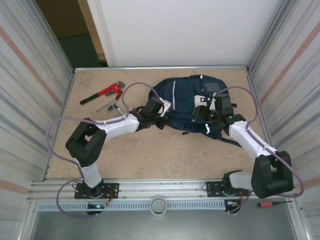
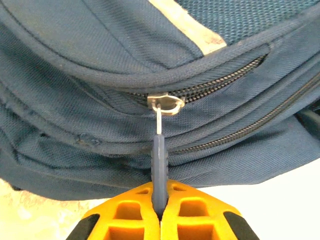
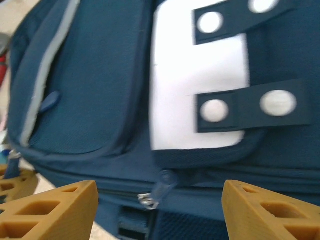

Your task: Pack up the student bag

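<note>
The navy student bag (image 1: 182,95) lies flat at the back middle of the table. My left gripper (image 1: 162,108) is at its left near edge. In the left wrist view that gripper (image 2: 160,212) is shut on a blue zipper pull (image 2: 159,160), which hangs from a metal slider (image 2: 167,104) on a partly open zipper. My right gripper (image 1: 209,109) hovers over the bag's right side. In the right wrist view it (image 3: 159,210) stands open, with nothing between its fingers. A second zipper pull (image 3: 162,186) lies on the fabric below a white patch (image 3: 195,85) with snap straps.
A red pipe wrench (image 1: 102,93) and a small tool (image 1: 111,105) lie on the table left of the bag. Metal walls close in both sides. A red-handled screwdriver (image 1: 272,203) rests on the frame at the near right.
</note>
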Robot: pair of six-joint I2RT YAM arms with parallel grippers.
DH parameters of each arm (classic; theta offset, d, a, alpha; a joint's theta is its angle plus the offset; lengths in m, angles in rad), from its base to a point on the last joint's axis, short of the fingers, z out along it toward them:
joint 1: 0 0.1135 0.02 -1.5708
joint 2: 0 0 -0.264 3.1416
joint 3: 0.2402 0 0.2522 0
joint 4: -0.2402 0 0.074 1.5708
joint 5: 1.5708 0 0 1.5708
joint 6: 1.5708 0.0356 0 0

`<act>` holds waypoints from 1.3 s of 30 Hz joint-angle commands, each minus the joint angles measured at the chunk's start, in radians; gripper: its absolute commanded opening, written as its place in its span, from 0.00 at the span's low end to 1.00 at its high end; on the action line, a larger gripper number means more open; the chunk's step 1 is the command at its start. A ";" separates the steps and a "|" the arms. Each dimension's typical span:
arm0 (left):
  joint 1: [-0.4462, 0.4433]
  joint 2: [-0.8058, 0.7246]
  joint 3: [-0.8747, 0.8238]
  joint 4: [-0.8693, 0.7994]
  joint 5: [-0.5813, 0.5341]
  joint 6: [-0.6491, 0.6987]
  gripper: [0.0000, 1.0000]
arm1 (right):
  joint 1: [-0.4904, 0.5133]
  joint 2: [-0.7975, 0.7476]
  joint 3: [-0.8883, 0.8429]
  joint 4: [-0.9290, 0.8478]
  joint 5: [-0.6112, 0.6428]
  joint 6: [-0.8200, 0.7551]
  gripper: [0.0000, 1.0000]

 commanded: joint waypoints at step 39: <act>0.067 -0.094 -0.054 0.013 0.094 0.272 0.00 | -0.089 0.263 0.221 -0.188 -0.284 -0.163 0.00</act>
